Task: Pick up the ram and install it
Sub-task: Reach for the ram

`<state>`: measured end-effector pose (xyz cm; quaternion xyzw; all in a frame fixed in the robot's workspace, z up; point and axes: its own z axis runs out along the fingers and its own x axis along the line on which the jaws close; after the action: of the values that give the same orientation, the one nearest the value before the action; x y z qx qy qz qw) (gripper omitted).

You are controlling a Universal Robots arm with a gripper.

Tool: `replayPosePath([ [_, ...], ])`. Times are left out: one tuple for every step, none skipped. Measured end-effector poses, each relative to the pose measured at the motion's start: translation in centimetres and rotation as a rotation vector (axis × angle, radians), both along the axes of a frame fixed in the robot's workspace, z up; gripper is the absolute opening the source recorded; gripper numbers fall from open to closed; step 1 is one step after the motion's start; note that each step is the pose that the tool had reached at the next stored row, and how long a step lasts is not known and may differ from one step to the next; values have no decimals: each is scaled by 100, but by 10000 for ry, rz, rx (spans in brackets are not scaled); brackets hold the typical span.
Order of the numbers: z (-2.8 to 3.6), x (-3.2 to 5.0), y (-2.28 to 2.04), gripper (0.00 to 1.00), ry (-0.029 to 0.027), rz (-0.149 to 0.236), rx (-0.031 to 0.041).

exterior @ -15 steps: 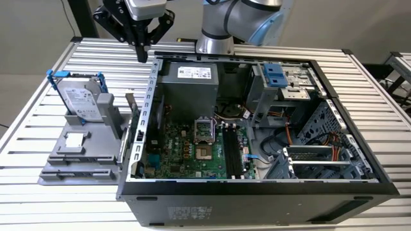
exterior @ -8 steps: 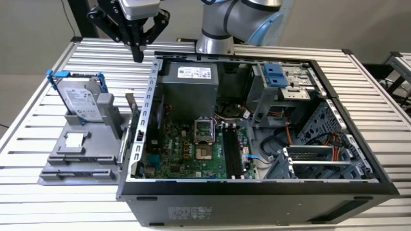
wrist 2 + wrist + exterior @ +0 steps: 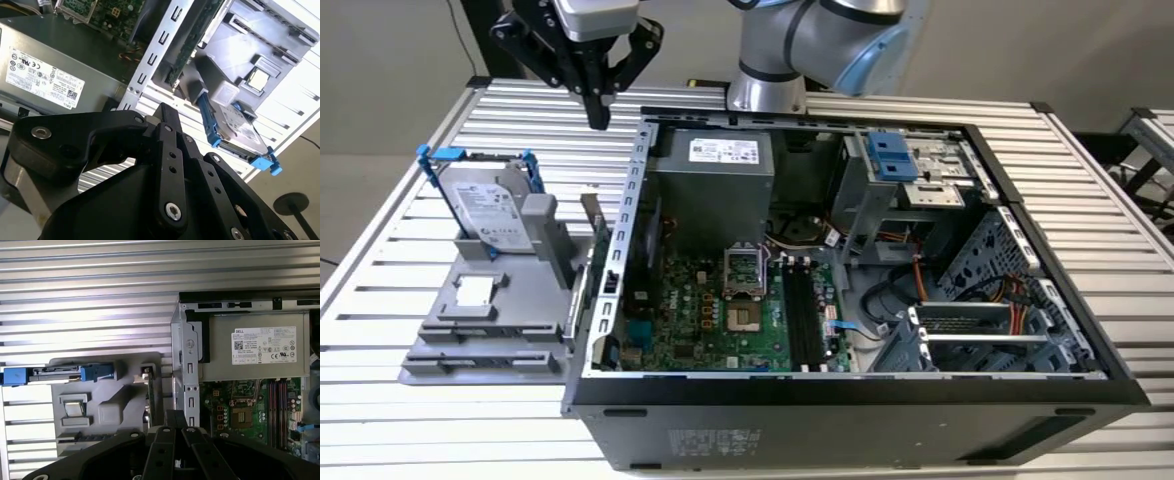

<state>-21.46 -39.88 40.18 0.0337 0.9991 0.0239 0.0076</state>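
Note:
The ram [image 3: 594, 224] is a thin circuit-board stick standing on edge in a grey fixture [image 3: 480, 335], in a long low holder at the front. It appears edge-on in the first wrist view [image 3: 148, 390] and as a long dark strip in the second wrist view [image 3: 186, 47]. My gripper [image 3: 598, 118] hangs high above the table, shut with nothing in it. Its closed black fingers [image 3: 175, 417] point down over the fixture's edge, and the gripper [image 3: 167, 114] also looms large in the second wrist view. The black motherboard slots [image 3: 803, 320] lie inside the case.
A silver hard drive in a blue frame [image 3: 487, 205] stands in the fixture at the exterior view's left, with a small chip [image 3: 475, 290] lying in front of it. The open case [image 3: 1067, 330] holds a grey power supply [image 3: 714, 185], cables and drive bays. The slatted metal table [image 3: 400, 240] carries everything.

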Motion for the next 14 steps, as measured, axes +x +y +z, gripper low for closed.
replayPosePath([
  [0, -12, 0, 0, 0, 0, 0],
  [0, -24, 0, 0, 0, 0, 0],
  [0, -36, 0, 0, 0, 0, 0],
  [0, -48, 0, 0, 0, 0, 0],
  [0, -59, 0, 0, 0, 0, 0],
  [0, -71, 0, 0, 0, 0, -1],
  [1, -83, 0, 0, 0, 0, -1],
  [0, -96, 0, 0, 0, 0, 0],
  [0, -109, 0, 0, 1, 0, -1],
  [0, -124, 0, 0, 1, 0, -1],
  [0, -141, 0, 0, 1, 0, -1],
  [0, -159, 0, 0, 0, 0, -1],
  [0, -179, 0, 0, -1, 0, 0],
  [0, -200, 0, 0, 0, 1, -1],
])
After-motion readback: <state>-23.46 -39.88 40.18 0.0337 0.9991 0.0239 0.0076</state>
